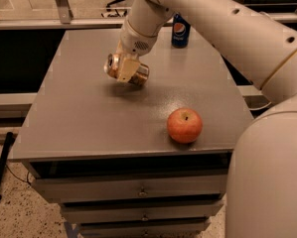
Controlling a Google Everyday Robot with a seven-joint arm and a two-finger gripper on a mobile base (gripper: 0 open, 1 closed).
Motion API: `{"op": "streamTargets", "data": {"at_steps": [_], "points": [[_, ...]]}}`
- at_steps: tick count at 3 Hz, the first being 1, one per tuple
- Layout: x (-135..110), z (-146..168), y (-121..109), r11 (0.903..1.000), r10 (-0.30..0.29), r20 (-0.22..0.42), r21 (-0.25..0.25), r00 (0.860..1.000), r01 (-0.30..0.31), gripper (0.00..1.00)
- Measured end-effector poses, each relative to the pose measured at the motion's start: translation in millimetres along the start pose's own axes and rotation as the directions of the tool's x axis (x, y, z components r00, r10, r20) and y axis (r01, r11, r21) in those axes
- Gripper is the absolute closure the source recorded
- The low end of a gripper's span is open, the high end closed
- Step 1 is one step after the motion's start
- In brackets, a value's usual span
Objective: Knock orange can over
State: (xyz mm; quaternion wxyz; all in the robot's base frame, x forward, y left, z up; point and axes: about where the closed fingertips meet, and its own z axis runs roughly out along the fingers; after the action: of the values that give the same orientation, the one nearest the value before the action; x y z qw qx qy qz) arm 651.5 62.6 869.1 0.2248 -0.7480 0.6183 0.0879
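Observation:
The orange can (pixel 141 74) is copper-coloured and lies tipped on its side in the camera view, its silver top facing left. It is at the middle of the grey table (pixel 83 118), at or just above the surface. My gripper (pixel 127 69) reaches down from the white arm and is starting to open around the can, one beige finger lying across its front. Whether the can touches the table I cannot tell.
A blue Pepsi can (pixel 180 31) stands upright at the table's back right. A round orange-red apple (pixel 185 125) sits near the front right edge. My white arm (pixel 227 29) spans the right side. Drawers (pixel 138 187) are below the table front.

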Motion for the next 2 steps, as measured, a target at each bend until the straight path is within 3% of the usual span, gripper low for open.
{"op": "streamTargets", "data": {"at_steps": [2], "points": [[-12.9, 25.1, 18.8, 0.9964, -0.067, -0.028, -0.054, 0.997, 0.065, 0.38]]}}
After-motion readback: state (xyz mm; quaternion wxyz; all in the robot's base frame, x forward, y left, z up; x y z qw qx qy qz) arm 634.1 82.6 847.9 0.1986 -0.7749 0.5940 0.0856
